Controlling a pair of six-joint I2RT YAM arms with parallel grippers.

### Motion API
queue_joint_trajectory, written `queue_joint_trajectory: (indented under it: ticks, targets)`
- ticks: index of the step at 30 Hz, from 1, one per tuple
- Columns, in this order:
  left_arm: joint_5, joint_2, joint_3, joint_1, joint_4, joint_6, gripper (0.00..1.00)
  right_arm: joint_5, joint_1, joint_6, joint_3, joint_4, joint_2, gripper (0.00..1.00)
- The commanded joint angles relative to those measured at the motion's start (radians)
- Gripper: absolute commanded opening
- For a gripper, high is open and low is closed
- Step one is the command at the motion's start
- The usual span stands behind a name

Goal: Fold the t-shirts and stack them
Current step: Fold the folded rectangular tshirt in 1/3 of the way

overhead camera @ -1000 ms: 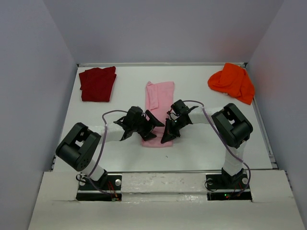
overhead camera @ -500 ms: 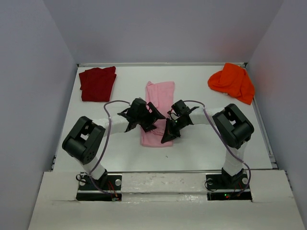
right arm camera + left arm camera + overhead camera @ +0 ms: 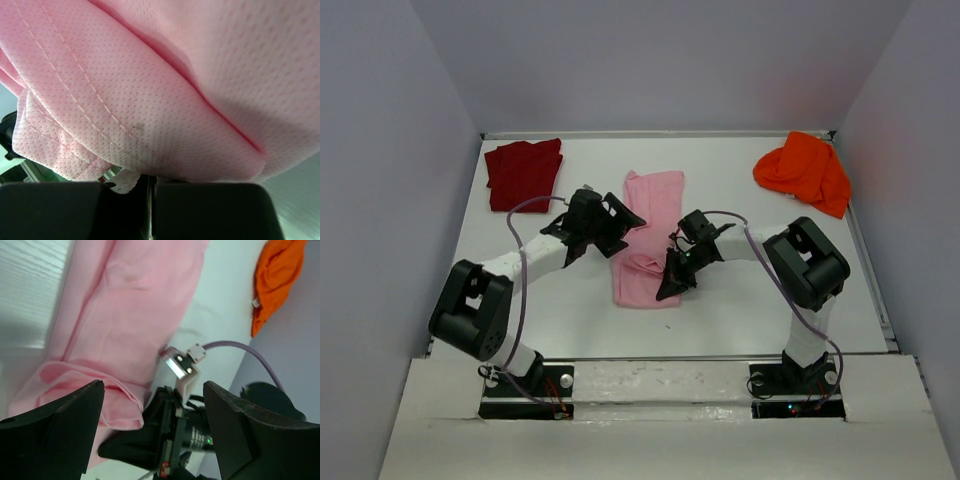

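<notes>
My right tool (image 3: 667, 285) is pressed together on a bunched fold of the light pink t-shirt (image 3: 655, 195), at its right edge toward the near end. In the right wrist view that cloth fills almost everything. My left tool (image 3: 618, 218) is spread and holds nothing, sitting at the shirt's left edge.

My main worry is that only one side is held. If I carry the fold with the right tool alone, the long strip will likely skew and the free side will drag or wrinkle. The pinch also looks like it takes several layers, and one could slip out partway and leave a crooked hem. If I bring the left tool in to help, it may catch only the top layer. The two wrists are also close together, so a careless move could knock them into each other.

The desk (image 3: 740, 300) is white and smooth, so the cloth should slide easily on it. Plain grey-lilac walls (image 3: 670, 60) enclose it on three sides. The dark red t-shirt (image 3: 523, 175) lies folded at the far left. The bright orange t-shirt (image 3: 805, 170) is crumpled at the far right, well apart from my working spot.
</notes>
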Motion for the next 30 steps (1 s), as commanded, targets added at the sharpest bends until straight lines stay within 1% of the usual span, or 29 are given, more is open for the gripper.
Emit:
queue_joint_trajectory:
  ticks: [1, 4, 9, 13, 16, 22, 30]
  targets:
    - [0.046, -0.174, -0.054, -0.012, -0.031, -0.041, 0.89, 0.035, 0.010, -0.024, -0.019, 0.004, -0.021, 0.00]
    - [0.056, -0.299, -0.117, -0.039, -0.046, -0.092, 0.89, 0.029, 0.010, -0.024, -0.025, 0.009, -0.019, 0.00]
    - [0.082, -0.383, -0.165, -0.085, -0.107, -0.120, 0.89, 0.030, 0.010, -0.022, -0.030, 0.010, -0.021, 0.00]
    - [0.103, -0.421, -0.247, -0.098, -0.078, -0.159, 0.89, 0.029, 0.010, -0.021, -0.025, 0.010, -0.021, 0.00]
    - [0.113, -0.404, -0.298, -0.101, -0.051, -0.169, 0.89, 0.029, 0.010, -0.019, -0.019, 0.009, -0.016, 0.00]
    - [0.116, -0.344, -0.320, -0.112, 0.023, -0.173, 0.89, 0.029, 0.010, -0.019, -0.009, 0.009, -0.010, 0.00]
    - [0.079, -0.183, -0.297, -0.119, 0.164, -0.169, 0.89, 0.027, 0.010, -0.022, -0.009, 0.012, -0.009, 0.00]
